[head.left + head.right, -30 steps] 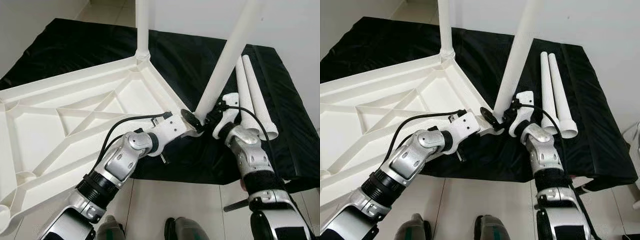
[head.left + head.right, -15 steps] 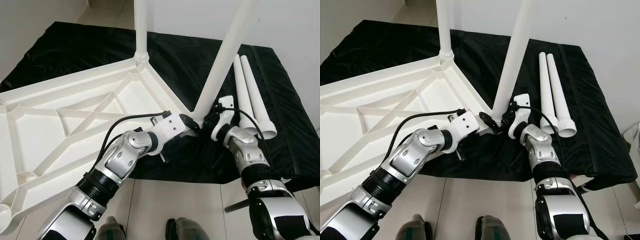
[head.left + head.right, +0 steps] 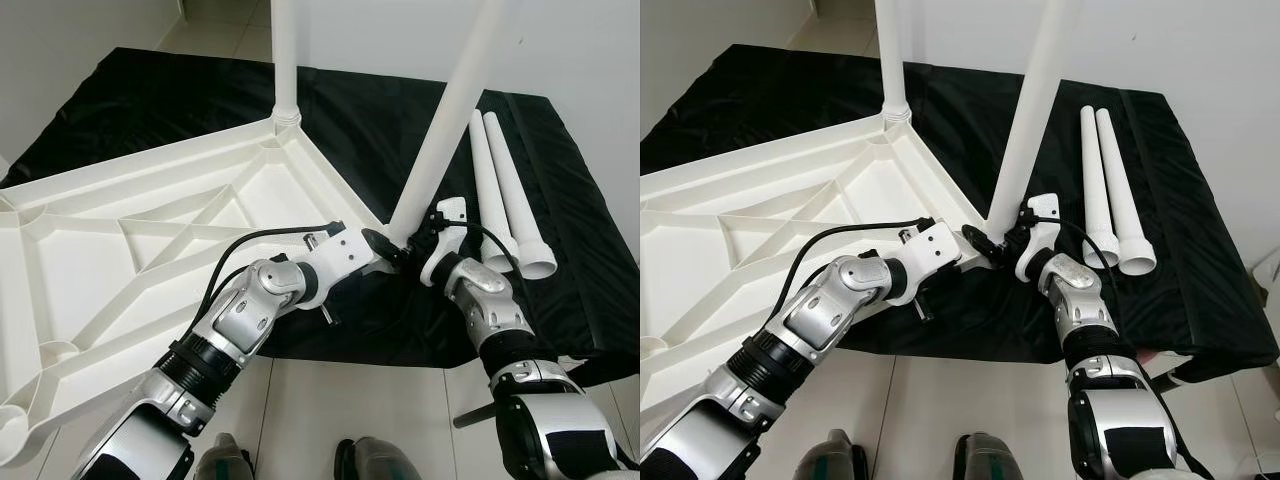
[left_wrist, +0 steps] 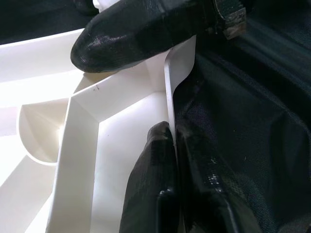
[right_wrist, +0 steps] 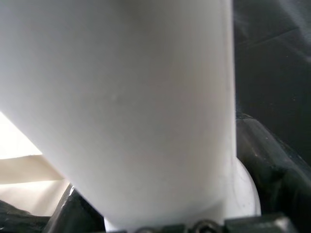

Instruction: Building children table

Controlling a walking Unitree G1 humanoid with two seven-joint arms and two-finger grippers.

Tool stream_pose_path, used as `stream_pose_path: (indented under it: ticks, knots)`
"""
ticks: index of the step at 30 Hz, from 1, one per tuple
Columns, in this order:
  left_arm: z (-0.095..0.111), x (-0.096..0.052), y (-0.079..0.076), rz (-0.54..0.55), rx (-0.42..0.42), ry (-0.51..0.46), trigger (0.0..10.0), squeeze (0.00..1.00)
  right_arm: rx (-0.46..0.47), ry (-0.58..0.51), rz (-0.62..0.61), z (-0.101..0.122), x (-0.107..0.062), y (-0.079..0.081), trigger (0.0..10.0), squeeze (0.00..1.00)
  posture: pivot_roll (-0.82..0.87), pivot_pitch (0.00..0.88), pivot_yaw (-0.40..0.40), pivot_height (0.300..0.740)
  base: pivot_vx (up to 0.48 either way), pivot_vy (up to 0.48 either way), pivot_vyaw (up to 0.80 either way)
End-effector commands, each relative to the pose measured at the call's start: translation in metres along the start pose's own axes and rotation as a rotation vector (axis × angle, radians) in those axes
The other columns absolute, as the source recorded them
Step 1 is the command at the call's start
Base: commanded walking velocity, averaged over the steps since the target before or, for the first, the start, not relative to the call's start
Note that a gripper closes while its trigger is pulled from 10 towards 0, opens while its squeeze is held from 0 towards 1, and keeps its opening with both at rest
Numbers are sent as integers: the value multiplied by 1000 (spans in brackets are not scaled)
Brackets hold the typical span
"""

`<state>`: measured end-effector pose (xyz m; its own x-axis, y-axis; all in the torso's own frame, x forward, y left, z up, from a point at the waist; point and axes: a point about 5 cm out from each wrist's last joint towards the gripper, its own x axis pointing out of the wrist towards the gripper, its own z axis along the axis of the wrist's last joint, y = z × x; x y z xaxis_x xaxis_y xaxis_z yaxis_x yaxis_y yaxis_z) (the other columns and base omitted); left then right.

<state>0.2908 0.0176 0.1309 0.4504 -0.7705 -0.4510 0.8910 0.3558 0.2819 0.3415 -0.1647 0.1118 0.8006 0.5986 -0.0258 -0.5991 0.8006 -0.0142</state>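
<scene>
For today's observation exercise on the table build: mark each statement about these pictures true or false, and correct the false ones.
1. The white plastic tabletop lies underside up, ribs showing. True.
2. Two loose white plastic legs lie side by side on the black cloth. True.
3. The left gripper is open above the cloth. False: it is shut on the tabletop's thin rim.
4. The right gripper holds the slanted white leg near its lower end at the tabletop's corner. True.
5. No leg stands in the far corner. False: an upright white leg stands there.
</scene>
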Motion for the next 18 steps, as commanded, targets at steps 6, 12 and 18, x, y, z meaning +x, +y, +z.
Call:
stream_pose_path:
  ticks: [6,12,18]
  knots:
    - [3,6,-11,-116,45,-3,10000,0,-1,-43,-181,4,-4,-1,0,0,-116,0,10,740,0,0,0]
    - [3,6,-11,-116,43,-5,10000,0,67,-96,-331,6,-2,20,0,0,-119,0,-1,740,0,0,0]
    - [2,7,-11,-110,33,-8,10000,0,72,-142,-532,8,-4,39,0,0,-116,0,-10,740,0,0,0]
